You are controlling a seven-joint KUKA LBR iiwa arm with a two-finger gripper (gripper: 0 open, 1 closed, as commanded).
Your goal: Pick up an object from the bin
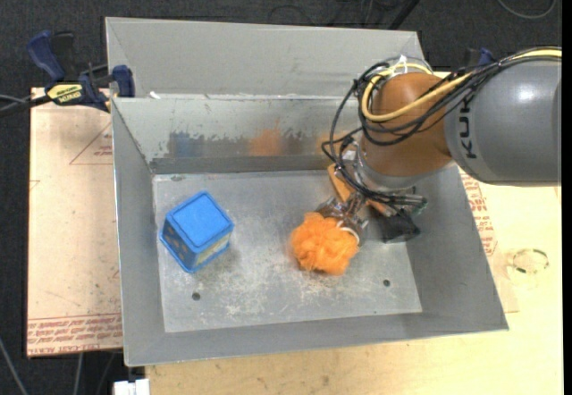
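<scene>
Hanging at the orange puff (322,247) — blue cube (197,231) well apart — the pincer (350,222) hides whether it's closed.

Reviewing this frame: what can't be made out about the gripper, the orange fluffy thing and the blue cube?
1. Camera view: whether the gripper grips or merely touches the orange fluffy thing; the wrist above covers that spot.
2. Camera view: the fluffy thing's upper right edge, hidden under the gripper.
3. Camera view: the markings on the blue cube, on its side face, too small to read.
4. Camera view: the bin floor beneath the wrist, hidden by it.
</scene>
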